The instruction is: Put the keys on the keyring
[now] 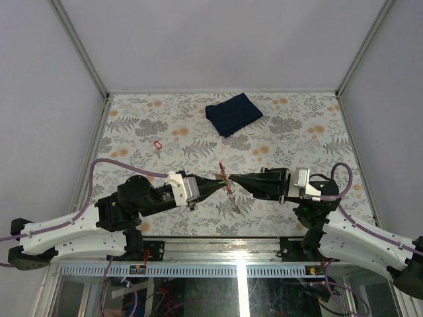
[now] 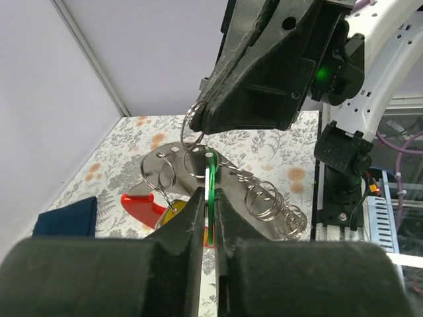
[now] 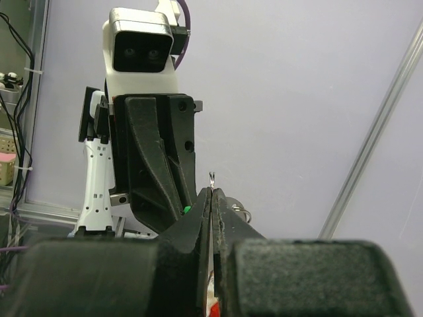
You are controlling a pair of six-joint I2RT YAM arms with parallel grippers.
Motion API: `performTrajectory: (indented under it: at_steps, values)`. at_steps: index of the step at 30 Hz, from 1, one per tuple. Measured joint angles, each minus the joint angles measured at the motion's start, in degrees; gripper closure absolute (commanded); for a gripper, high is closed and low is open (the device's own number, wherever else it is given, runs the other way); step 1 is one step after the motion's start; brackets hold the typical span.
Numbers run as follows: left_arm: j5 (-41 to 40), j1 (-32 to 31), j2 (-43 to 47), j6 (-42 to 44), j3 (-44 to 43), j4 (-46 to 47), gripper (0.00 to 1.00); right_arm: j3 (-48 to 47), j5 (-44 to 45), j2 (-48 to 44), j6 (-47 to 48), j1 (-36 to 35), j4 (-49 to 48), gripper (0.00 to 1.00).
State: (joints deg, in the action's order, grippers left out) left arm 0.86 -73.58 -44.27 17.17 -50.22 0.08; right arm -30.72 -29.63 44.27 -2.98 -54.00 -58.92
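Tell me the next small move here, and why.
Probably nudge the left gripper forward slightly, easing the green key into the keyring loop. The key is clamped edge-on right beside the loop that the right gripper pinches, and it looks unthreaded.

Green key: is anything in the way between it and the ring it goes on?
Nothing visible. The left gripper pinches the green key edge-on, its tip right at the ring that the right gripper holds. The red tag and yellow key sit lower, off to one side.
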Motion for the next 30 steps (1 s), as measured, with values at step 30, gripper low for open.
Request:
performTrajectory:
  at_steps: [30]
  values:
    - [-1.3, 0.0, -1.2, 0.2, -4.3, -5.1, 1.0, -0.4, -1.0, -2.7, 5.2, 0.0, 7.3, 1.0]
